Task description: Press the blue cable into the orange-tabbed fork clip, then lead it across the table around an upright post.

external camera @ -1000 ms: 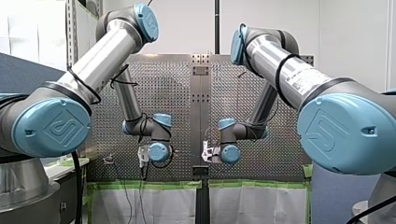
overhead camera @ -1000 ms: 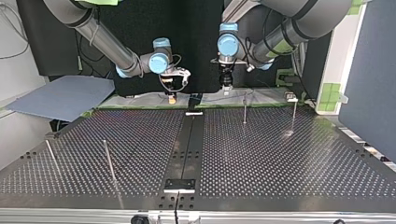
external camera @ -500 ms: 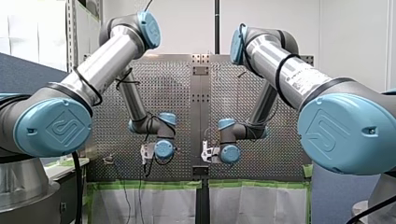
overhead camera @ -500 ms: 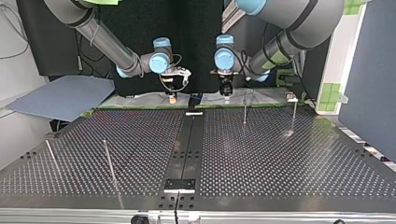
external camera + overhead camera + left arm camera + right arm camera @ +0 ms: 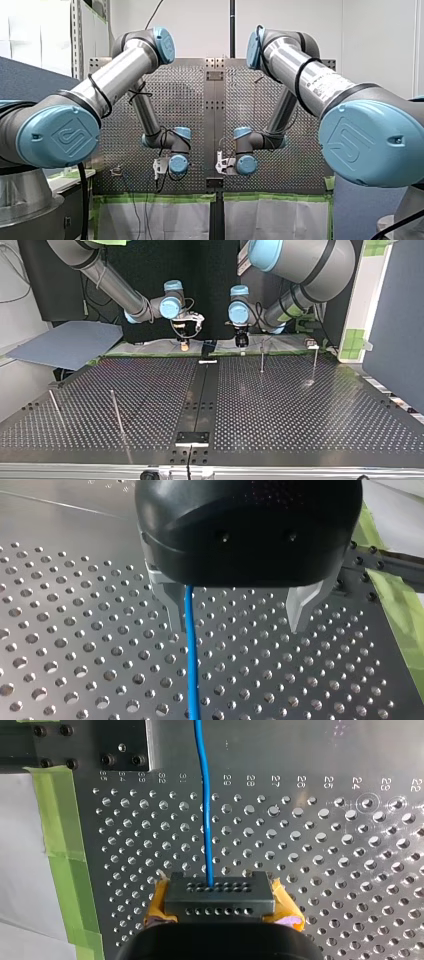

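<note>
The blue cable (image 5: 190, 655) runs between the two metal fingers (image 5: 172, 607) of my left gripper (image 5: 239, 611), close beside one of them. That gripper is open wide and stands just above the perforated table (image 5: 75, 645). In the right wrist view the cable (image 5: 205, 810) stretches straight ahead from my right gripper (image 5: 218, 892) and ends in the black block between its yellow pads (image 5: 285, 905), which are shut on it. In the top view both grippers hang low at the table's far edge, my right one (image 5: 184, 343) left of my left one (image 5: 241, 342). A small pale fixture (image 5: 312, 344) sits at the far right; its tabs are too small to make out.
Two thin upright posts (image 5: 261, 359) (image 5: 315, 364) stand at the top view's far right. Two more (image 5: 116, 412) (image 5: 55, 407) lean at its near left. A dark centre strip (image 5: 202, 395) divides the table. Green tape (image 5: 65, 865) lines the edge beside my right gripper.
My left arm has moved toward the table's middle, bringing its gripper closer to my right gripper. My right arm has stayed in place.
</note>
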Controlling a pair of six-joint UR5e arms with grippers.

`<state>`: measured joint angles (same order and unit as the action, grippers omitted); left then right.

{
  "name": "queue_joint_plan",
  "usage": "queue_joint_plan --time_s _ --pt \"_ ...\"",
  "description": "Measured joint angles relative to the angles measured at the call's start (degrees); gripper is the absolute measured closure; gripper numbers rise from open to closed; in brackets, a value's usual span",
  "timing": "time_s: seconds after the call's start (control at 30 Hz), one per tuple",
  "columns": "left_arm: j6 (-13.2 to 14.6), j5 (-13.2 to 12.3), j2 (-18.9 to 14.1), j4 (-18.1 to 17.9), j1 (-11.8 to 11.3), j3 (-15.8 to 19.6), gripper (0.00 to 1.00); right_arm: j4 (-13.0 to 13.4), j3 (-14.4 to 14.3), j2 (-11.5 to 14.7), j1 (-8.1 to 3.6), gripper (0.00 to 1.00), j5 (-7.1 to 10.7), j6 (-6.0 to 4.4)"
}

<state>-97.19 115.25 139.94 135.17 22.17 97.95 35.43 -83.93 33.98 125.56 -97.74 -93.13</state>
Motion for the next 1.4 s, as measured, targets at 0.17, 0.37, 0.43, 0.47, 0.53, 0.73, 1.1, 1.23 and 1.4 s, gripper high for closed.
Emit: queue_joint_plan --time_s 0.17,0.37,0.43,0.47,0.53,0.73,1.1,1.23,1.4 --pt "-0.06 -0.01 0.00 0.02 -0.49 -0.04 0.00 -0.04 -0.03 0.00 -0.07 1.00 0.00 0.03" --pt "-0.01 0.01 0.01 -0.06 -0.60 -0.06 0.55 -0.13 -0.03 0.00 -0.06 1.00 0.00 0.04" --pt "-0.02 0.13 0.01 -0.04 -0.66 -0.06 0.75 -0.19 -0.03 0.00 -0.03 1.00 0.00 0.08" --pt "-0.05 0.39 0.03 -0.04 -0.71 -0.06 1.00 -0.23 -0.03 0.00 -0.01 1.00 0.00 0.11" --pt "-0.13 1.07 0.03 -0.05 -0.75 -0.07 1.00 -0.29 -0.04 0.00 0.04 1.00 0.00 0.17" --pt "-0.31 2.37 0.03 0.03 -0.85 -0.09 1.00 -0.43 -0.02 0.00 0.08 1.00 0.00 0.25" --pt "-0.20 1.95 -0.18 1.79 -0.93 -0.07 1.00 -0.91 0.00 0.21 -0.39 1.00 -0.11 0.39" --pt "-0.13 2.38 -1.52 3.72 -0.45 -0.05 1.00 -1.98 0.02 1.71 -0.70 1.00 -0.22 0.53" --pt "-0.11 3.42 -4.42 6.02 0.55 0.06 1.00 -4.12 0.03 4.10 -0.67 1.00 -0.22 0.43"
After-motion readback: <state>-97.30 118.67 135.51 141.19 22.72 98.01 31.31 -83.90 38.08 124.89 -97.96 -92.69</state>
